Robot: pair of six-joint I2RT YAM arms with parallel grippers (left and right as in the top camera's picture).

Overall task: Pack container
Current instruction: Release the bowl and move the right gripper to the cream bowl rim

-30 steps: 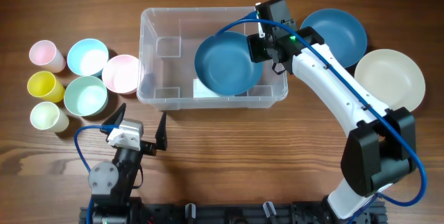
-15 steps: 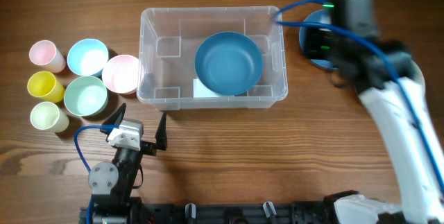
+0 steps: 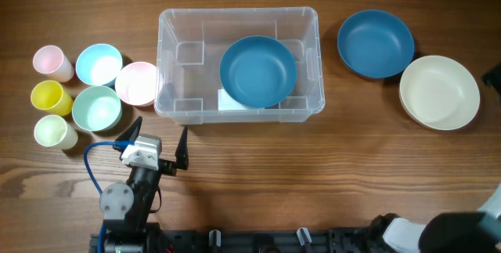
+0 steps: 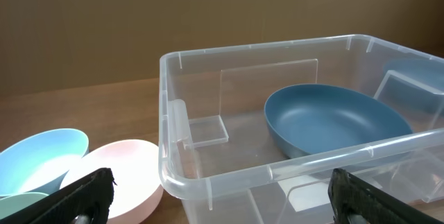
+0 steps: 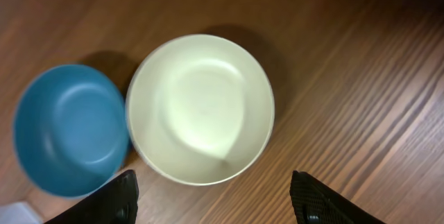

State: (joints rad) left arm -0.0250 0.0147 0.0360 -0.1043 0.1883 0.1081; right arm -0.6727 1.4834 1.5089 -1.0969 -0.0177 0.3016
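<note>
Standing mid wooden table (image 3: pixel 329 167), large clear rectangular plastic container (image 3: pixel 188 73) holds a dark blue round bowl (image 3: pixel 257 71). L gripper (image 3: pixel 159 134) wide, empty, near its front. R gripper (image 5: pixel 215 193) wide, empty, above cream round bowl (image 5: pixel 200 107).

A dark blue bowl (image 3: pixel 375 43) sat just beside a cream bowl (image 3: pixel 439 92) on the wooden surface (image 3: pixel 250 159); well apart clustered a light blue bowl (image 3: pixel 99 64), mint bowl (image 3: pixel 97 108), pink bowl (image 3: pixel 138 83), pink cup (image 3: pixel 52 63), yellow cup (image 3: pixel 49 96) and pale cup (image 3: pixel 55 131)

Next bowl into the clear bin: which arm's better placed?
Right. The right gripper, open, hangs close by the round cream bowl; the left gripper is across the clear plastic bin, near the pastel cups.
</note>
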